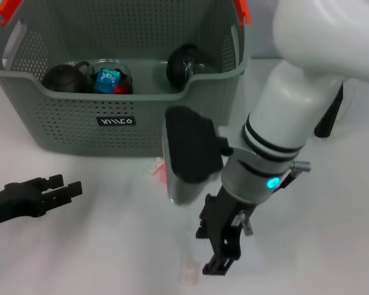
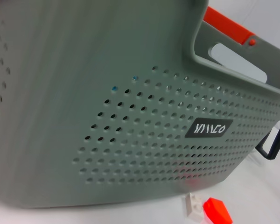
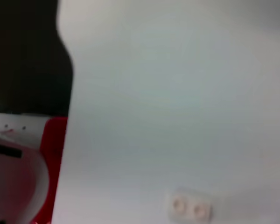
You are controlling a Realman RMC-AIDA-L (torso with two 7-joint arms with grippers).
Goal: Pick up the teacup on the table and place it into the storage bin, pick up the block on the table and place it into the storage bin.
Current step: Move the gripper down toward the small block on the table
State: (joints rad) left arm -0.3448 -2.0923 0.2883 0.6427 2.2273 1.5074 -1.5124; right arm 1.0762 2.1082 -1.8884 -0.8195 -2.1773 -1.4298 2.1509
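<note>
This looks like a robot test room. A plain white table [image 1: 98, 246] holds a grey storage bin [image 1: 67, 123], small toy blocks [image 2: 194, 204] and a black object, with big white robot arms [image 1: 289, 117] over it.

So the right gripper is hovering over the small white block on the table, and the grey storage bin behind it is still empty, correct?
Not quite. The storage bin is not empty: the head view shows dark rounded items and a glass piece with blue inside it. The rest holds: the right gripper hangs just beside and above the small white block on the table.
</note>
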